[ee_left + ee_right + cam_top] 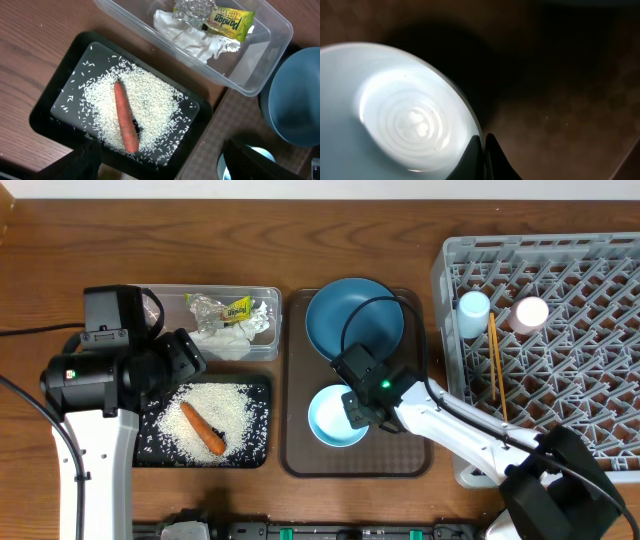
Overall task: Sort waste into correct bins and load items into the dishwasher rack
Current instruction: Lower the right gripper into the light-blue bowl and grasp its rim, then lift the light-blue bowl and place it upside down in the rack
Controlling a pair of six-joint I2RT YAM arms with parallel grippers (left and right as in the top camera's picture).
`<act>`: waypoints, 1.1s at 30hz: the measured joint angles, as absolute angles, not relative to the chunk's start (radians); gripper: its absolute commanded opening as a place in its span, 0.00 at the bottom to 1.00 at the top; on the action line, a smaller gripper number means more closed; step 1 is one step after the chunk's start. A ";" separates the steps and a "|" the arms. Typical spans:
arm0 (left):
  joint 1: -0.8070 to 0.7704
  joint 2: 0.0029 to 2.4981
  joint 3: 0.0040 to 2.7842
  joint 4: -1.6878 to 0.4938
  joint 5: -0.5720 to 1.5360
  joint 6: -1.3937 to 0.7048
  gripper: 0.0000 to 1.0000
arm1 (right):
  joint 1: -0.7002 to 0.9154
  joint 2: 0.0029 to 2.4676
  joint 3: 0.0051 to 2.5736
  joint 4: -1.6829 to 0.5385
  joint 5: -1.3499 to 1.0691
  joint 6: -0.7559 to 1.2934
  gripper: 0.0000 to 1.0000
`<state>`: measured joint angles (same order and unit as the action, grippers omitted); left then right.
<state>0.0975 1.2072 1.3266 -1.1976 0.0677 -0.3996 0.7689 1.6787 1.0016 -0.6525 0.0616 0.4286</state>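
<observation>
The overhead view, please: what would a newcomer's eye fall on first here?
The orange carrot, lying on white rice in the black tray at lower left, stands out most. Next comes the big grey rack at right, holding a blue cup, a pink cup and chopsticks. At centre, the right gripper pinches the rim of the bowl on the brown tray.

our wooden table, on it we've got a black rice tray, clear tub, brown serving tray, grey rack
</observation>
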 measured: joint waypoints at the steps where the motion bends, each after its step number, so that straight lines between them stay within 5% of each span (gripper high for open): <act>1: 0.097 1.207 1.327 -1.198 0.068 -0.400 0.81 | 0.769 1.678 1.002 -0.647 0.060 0.429 0.01; 12: 0.097 1.207 1.327 -1.200 0.068 -0.400 0.82 | 0.730 1.649 1.093 -0.745 0.064 0.413 0.01; 20: 0.097 1.207 1.327 -1.201 0.068 -0.399 0.82 | 0.494 1.447 1.279 -0.897 0.280 0.364 0.01; 24: 0.097 1.207 1.327 -1.201 0.068 -0.400 0.83 | 0.296 1.359 1.299 -0.810 0.412 0.292 0.01; 25: 0.097 1.207 1.327 -1.201 0.068 -0.400 0.98 | 0.241 1.348 1.299 -0.774 0.445 0.268 0.01; 33: 0.097 1.207 1.327 -1.200 0.068 -0.400 0.98 | -0.082 1.375 1.301 -0.421 0.594 0.067 0.01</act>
